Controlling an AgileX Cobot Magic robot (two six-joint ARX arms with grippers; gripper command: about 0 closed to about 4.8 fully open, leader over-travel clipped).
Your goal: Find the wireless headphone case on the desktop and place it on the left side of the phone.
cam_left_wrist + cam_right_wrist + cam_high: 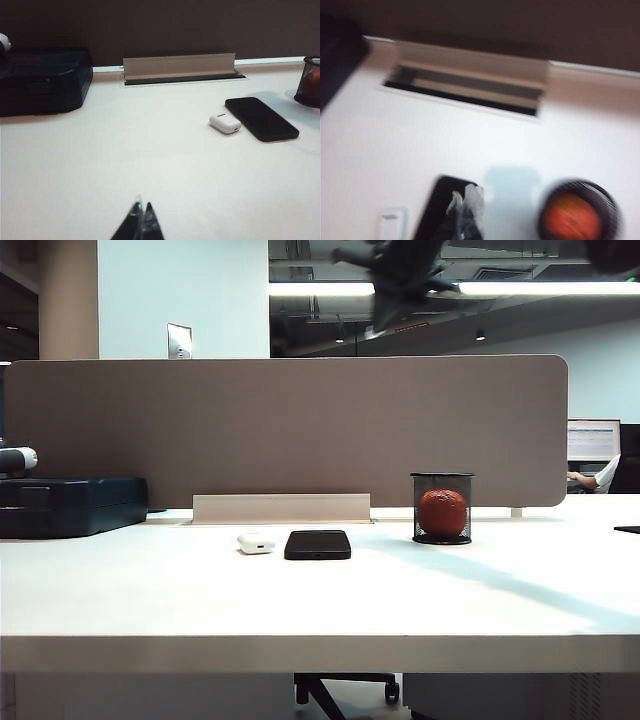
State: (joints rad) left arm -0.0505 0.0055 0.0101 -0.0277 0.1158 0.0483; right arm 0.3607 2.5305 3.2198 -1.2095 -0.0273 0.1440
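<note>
1. wireless headphone case already lying on the desktop, just beside the phone on its left in the exterior view, a thin gap between them.
2. same pairing in the left wrist view: white case close against the long edge of the black phone.
3. right gripper high over the phone in a blurred wrist picture, fingertips pressed together, nothing between them; blurred dark arm at the top of the exterior view.
4. left gripper low near the front of the desk, well apart from both things, tips closed to a point, carrying nothing.
5. judged step: placement done, right arm clear of the case.
6. next move, as a judgement: nothing more than parking the right arm away without brushing the mesh cup with the orange ball nearby.
</note>
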